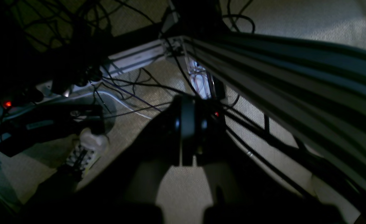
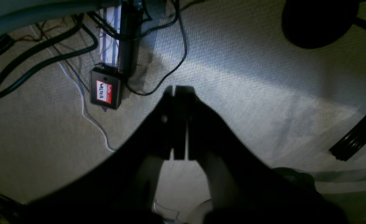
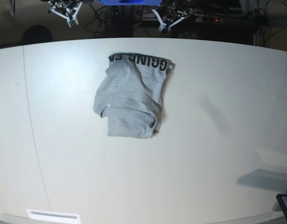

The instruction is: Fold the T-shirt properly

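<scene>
In your left wrist view you are looking down at dim beige carpet (image 1: 183, 193), with a tangle of black cables (image 1: 133, 84) running from 11 o'clock toward the centre and a wide grey-and-dark striped object sweeping from 12 o'clock out to 4 o'clock; a small red indicator light (image 1: 7, 104) glows at 9 o'clock. The left gripper (image 1: 188, 157) sits dark in the lower middle, its two fingers pressed together with nothing between them. In your right wrist view the same pale carpet (image 2: 263, 102) fills the frame, brightly lit in a band from centre to 3 o'clock; a small black box with a red-and-white handwritten label (image 2: 105, 91) lies at 10 o'clock among black cords (image 2: 45, 59), and a thin white cable (image 2: 86, 115) curls below it. The right gripper (image 2: 179, 123) points up the middle, fingers pressed together and holding nothing. In your base view the wide white tabletop (image 3: 218, 154) takes up nearly everything, its far rim curving along 12 o'clock with dark room behind. The heather-grey short-sleeved T-shirt (image 3: 131, 100) lies partly folded and rumpled just above centre toward 11 o'clock, a strip of black block lettering showing along its far edge. Bare table lies open on all sides of it, widest toward 3 and 6 o'clock. A white flat strip (image 3: 53, 216) rests near the front edge at 7 o'clock, and a dark tablet corner (image 3: 286, 204) pokes in at 4 o'clock.
</scene>
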Motion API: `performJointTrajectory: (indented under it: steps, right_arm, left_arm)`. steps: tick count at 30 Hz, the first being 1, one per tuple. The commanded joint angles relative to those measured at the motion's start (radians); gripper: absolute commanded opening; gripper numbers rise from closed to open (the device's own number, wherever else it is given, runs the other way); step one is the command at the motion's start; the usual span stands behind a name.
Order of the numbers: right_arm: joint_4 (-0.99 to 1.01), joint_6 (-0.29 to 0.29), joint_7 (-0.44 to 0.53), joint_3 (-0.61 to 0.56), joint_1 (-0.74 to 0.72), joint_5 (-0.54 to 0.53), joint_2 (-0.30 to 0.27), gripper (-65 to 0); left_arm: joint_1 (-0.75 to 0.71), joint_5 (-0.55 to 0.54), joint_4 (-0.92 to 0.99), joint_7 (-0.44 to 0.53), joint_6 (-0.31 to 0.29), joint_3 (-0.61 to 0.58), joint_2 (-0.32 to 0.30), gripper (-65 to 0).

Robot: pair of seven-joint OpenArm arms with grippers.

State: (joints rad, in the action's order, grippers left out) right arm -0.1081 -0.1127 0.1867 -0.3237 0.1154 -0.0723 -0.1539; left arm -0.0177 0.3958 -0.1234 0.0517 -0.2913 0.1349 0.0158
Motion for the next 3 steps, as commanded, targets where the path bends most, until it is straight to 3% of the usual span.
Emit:
performJointTrajectory:
  steps: [1, 3]
  right_arm:
    - [0.000, -0.002, 0.006, -0.001, 0.000, 0.001, -0.009, -64.3]
    - [0.000, -0.002, 0.006, -0.001, 0.000, 0.001, -0.009, -64.3]
  left_arm:
    - [0.002, 0.001, -0.002, 0.004, -0.004, 0.001, -0.001, -65.0]
    - [0.002, 0.001, -0.002, 0.004, -0.004, 0.001, -0.001, -65.0]
